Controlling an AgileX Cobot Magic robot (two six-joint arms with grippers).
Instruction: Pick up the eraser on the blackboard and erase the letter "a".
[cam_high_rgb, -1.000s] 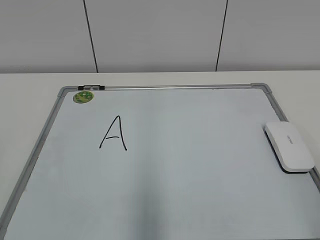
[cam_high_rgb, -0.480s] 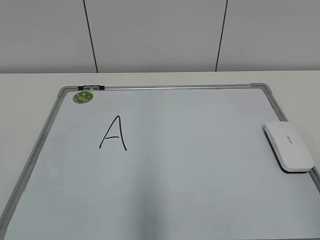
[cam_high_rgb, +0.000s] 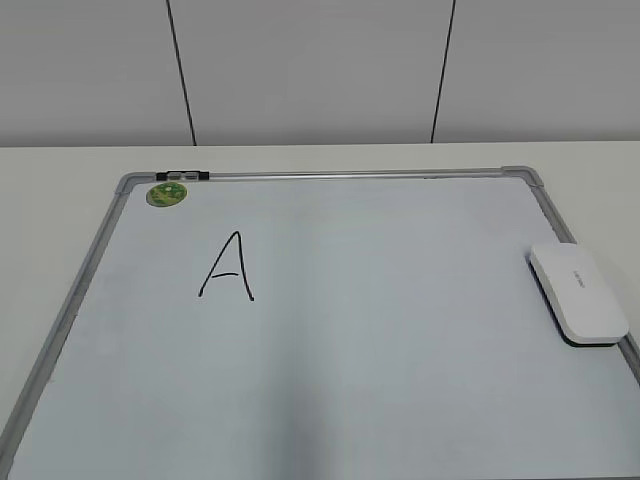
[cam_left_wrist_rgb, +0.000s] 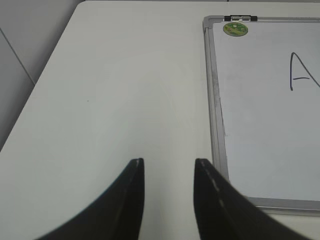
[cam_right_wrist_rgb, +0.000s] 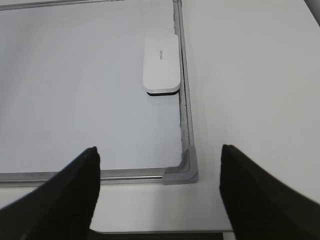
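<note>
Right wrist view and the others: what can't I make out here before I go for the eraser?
- Eraser lettering: too small to read in the right wrist and exterior views.
- Letter A: its right side is cut off by the left wrist view's edge.
- Whiteboard: near edge cut off by the exterior view's bottom.
- Left hand and right hand: absent from the exterior view; each wrist view shows only fingertips.
- Green magnet: print too small.

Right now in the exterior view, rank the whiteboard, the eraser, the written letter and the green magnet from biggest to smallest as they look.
1. The whiteboard, largest by far.
2. The eraser.
3. The capital letter A, a little smaller than the eraser.
4. The green magnet, smallest, though it lies farther from the camera.
</note>
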